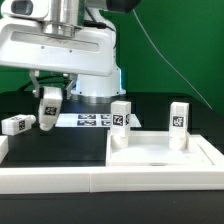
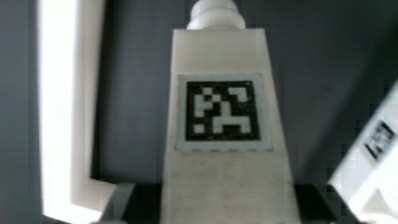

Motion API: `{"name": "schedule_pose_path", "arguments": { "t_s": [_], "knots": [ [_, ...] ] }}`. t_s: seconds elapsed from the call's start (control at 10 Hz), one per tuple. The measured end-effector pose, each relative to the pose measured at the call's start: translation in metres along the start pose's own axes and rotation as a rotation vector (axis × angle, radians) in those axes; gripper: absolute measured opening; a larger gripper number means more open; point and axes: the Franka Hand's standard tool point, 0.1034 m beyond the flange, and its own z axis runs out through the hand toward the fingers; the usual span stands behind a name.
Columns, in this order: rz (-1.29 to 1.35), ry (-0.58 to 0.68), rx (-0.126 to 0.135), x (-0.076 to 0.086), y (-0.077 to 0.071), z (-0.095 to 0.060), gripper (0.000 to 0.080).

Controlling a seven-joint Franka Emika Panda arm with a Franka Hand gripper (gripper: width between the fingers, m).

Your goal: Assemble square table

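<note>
A green backdrop stands behind a black table (image 1: 150,110). The fingers (image 2: 134,205) of the white robot arm (image 1: 60,45) are clamped on a small white plastic block leg (image 2: 222,150) bearing a black-and-white tag. They grip it on two opposite sides, and its narrow peg end points away from them. In the exterior view this held leg (image 1: 49,108) hangs slightly tilted; whether its lower end touches the table cannot be determined.

Just beside it, toward the exterior view's left, a second white tagged leg (image 1: 18,124) lies on its side on the table. Toward the exterior view's right lies the marker board (image 1: 95,121). Farther right, the large white plastic square slab (image 1: 165,152) lies flat on the table. A third white tagged leg (image 1: 121,118) and a fourth white tagged leg (image 1: 179,116) stand upright at its far edge. A long white rail (image 1: 60,180) runs along the near side.
</note>
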Motion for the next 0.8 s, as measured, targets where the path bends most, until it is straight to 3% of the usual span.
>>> {"name": "schedule_pose_path", "arguments": {
  "t_s": [0.2, 0.4, 0.8],
  "knots": [
    [-0.019, 0.035, -0.008, 0.019, -0.02, -0.005, 0.029],
    [0.027, 0.026, 0.012, 0.045, -0.048, -0.018, 0.029],
    [0.003, 0.032, 0.007, 0.042, -0.044, -0.014, 0.029]
  ]
}}
